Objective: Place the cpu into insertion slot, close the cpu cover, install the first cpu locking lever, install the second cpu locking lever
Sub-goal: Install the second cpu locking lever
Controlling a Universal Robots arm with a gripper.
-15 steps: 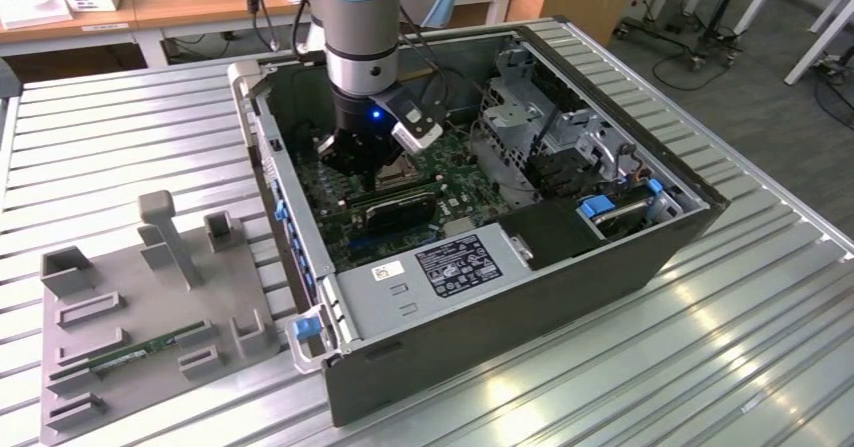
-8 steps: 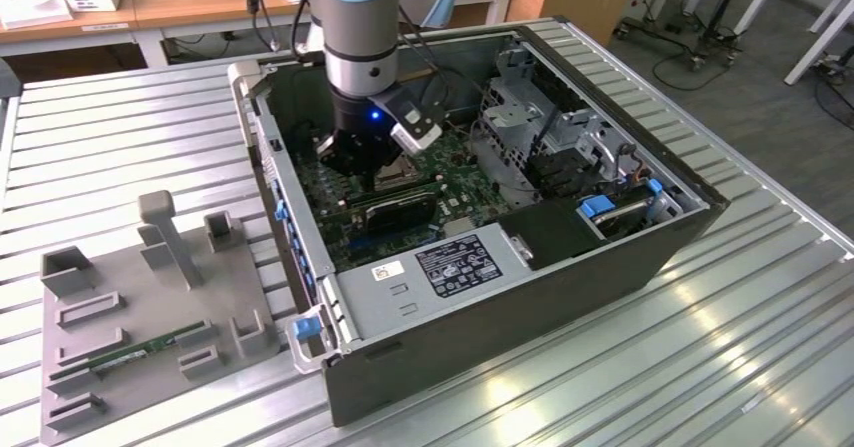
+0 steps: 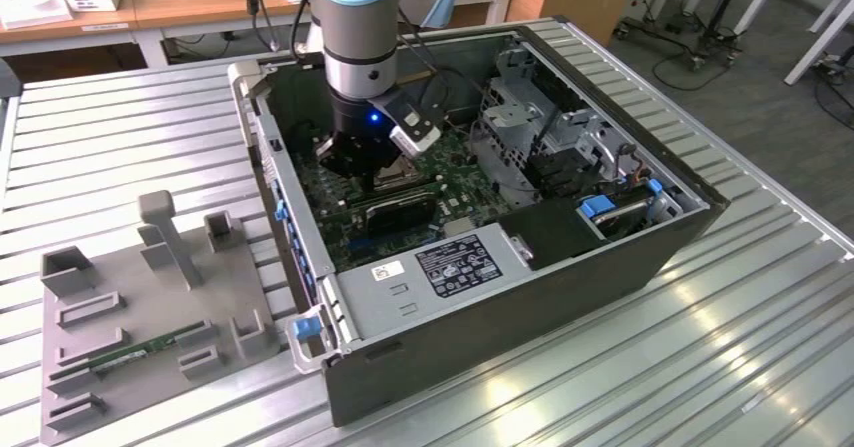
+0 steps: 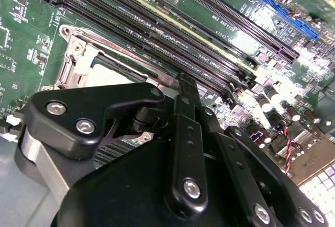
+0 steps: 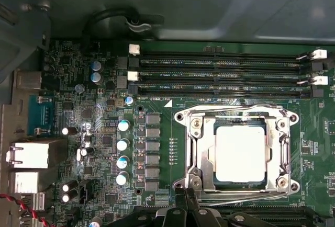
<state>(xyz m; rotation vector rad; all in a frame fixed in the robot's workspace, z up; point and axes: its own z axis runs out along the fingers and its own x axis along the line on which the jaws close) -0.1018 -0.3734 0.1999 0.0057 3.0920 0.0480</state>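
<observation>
Ribbed metal table (image 3: 747,367) (office desks (image 3: 174,7) behind).

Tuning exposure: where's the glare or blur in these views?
First wrist view: cpu face blown out near white; cpu cover glints. Second wrist view: gripper body looms large and soft up close. Exterior view: window glare streaks the table.
</observation>
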